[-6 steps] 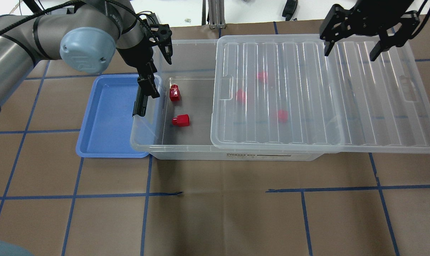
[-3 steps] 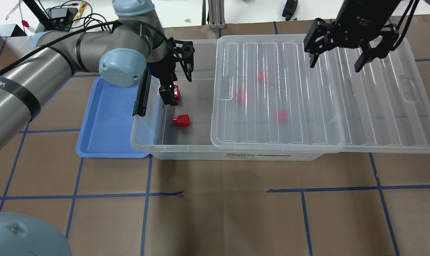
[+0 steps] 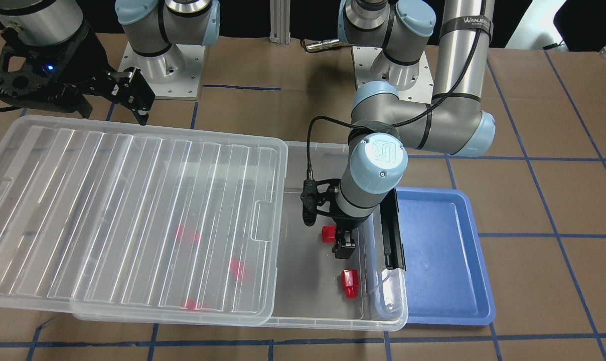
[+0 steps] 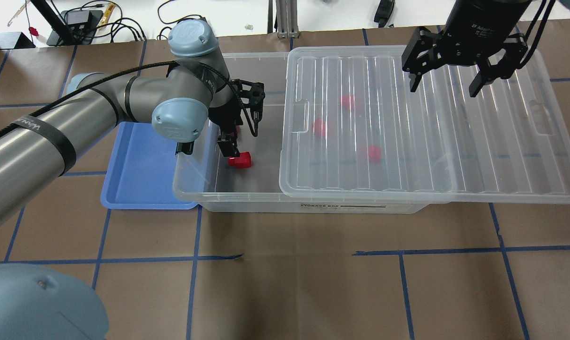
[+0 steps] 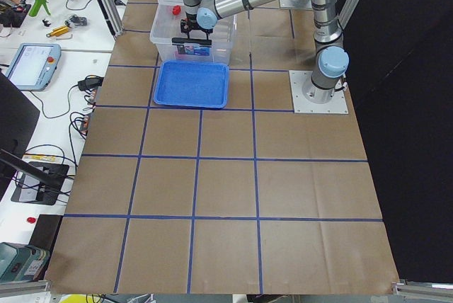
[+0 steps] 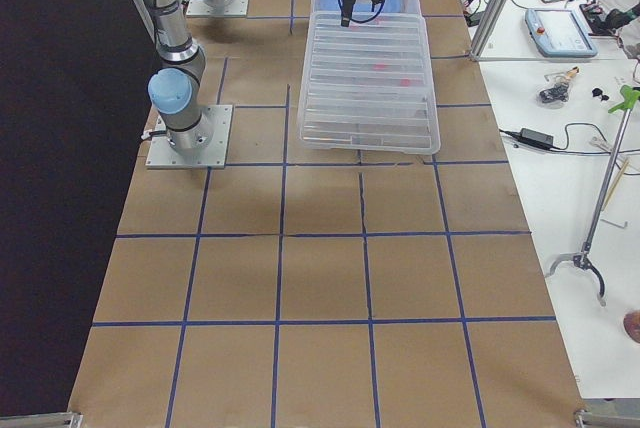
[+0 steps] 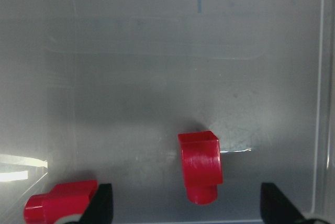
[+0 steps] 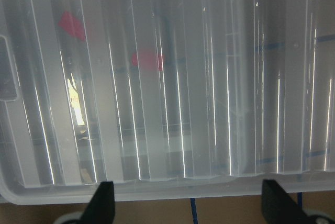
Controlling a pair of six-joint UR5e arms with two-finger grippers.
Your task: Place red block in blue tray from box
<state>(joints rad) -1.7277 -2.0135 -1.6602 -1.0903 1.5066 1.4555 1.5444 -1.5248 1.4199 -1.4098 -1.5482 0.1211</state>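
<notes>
The box (image 4: 247,200) is a clear bin with its ribbed lid (image 4: 455,127) slid to the right, so its left end is open. Two red blocks lie in the open end: one (image 4: 240,161) near the front and one (image 3: 328,233) further back, mostly hidden behind the gripper in the overhead view. My left gripper (image 4: 232,146) is open and still well above them, over the front one. In the left wrist view a red block (image 7: 201,166) lies between the open fingers and another (image 7: 60,208) lies outside the left one. The blue tray (image 4: 138,165) sits against the box's left end, with nothing in it. My right gripper (image 4: 448,82) is open above the lid.
Three more red blocks (image 4: 319,127) show blurred under the lid. The black latch bar (image 3: 394,235) stands on the box end next to the tray. The box wall lies between the left gripper and the tray.
My left gripper moved right from above the box's latch end, beside the tray, into the open end of the box, down toward the front block. My right gripper shifted slightly left, then held still.
</notes>
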